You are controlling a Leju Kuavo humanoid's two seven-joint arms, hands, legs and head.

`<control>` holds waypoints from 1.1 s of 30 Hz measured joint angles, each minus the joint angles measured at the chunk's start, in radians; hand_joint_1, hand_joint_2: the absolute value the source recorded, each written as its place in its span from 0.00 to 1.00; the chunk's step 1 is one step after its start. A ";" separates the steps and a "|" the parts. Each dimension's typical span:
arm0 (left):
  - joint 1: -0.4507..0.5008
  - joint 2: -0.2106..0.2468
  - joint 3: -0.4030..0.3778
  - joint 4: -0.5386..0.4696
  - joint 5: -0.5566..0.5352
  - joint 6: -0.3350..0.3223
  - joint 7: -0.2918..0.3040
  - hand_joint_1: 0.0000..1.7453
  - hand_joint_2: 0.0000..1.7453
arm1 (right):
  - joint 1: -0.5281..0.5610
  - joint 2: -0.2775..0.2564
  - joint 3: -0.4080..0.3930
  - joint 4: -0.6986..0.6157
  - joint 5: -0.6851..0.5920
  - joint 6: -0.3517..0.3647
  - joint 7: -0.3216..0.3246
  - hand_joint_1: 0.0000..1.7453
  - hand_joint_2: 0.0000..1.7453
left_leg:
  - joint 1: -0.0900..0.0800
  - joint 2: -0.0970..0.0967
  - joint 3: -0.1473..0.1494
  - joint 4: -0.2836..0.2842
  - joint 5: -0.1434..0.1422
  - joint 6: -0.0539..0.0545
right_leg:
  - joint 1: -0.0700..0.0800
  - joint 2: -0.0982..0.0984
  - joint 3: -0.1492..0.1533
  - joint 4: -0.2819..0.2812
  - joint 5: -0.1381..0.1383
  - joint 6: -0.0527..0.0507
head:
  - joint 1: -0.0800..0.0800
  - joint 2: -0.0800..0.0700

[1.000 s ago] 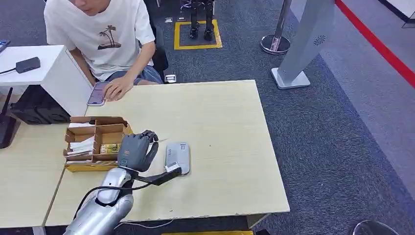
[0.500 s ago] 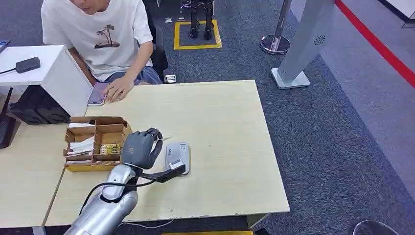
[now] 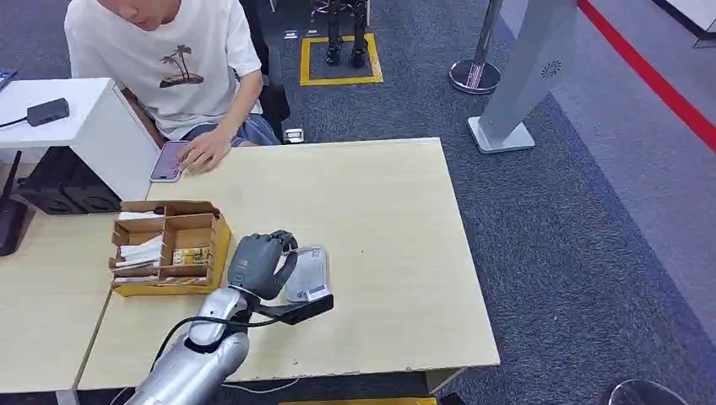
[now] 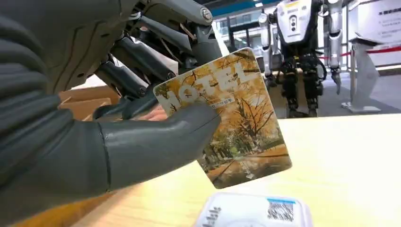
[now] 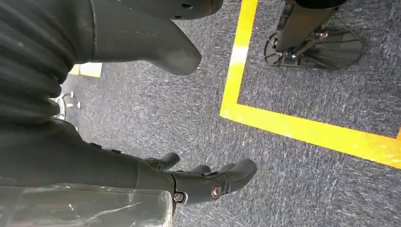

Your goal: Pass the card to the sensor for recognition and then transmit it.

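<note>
Card (image 4: pixel 230 118) with the autumn-tree print sits pinched by the left robot hand (image 3: pixel 257 263), hovering right over the grey sensor (image 3: pixel 308 272) on the bench (image 3: pixel 397 211); the right robot hand (image 5: pixel 208 182) hangs empty, fingers loosely apart.

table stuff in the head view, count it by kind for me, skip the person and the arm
card: 1
sensor: 1
cardboard organizer box: 1
phone: 1
total: more than 4, counting the white shelf unit and the black devices around it
</note>
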 joint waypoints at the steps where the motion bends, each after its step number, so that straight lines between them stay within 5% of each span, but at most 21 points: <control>1: 0.001 -0.002 -0.005 0.000 0.006 -0.002 0.001 1.00 1.00 | 0.000 0.000 0.000 0.000 0.001 0.000 0.000 0.00 1.00 | 0.000 0.000 0.000 0.000 0.000 0.000 | 0.000 0.000 0.000 0.000 0.000 0.000 | 0.000 0.000; 18: 0.001 -0.041 -0.069 -0.001 0.011 0.008 -0.017 1.00 1.00 | -0.001 0.000 -0.002 -0.005 0.021 0.002 0.003 0.00 1.00 | 0.000 0.000 0.000 0.000 0.000 0.000 | 0.000 0.000 0.000 0.000 0.000 0.000 | 0.000 0.000; 33: -0.003 -0.013 -0.095 -0.016 -0.044 -0.008 0.061 1.00 1.00 | 0.005 0.000 -0.016 -0.004 0.029 0.000 0.001 0.00 1.00 | 0.000 0.000 0.000 0.000 0.000 0.000 | 0.000 0.000 0.000 0.000 0.000 0.000 | 0.000 0.000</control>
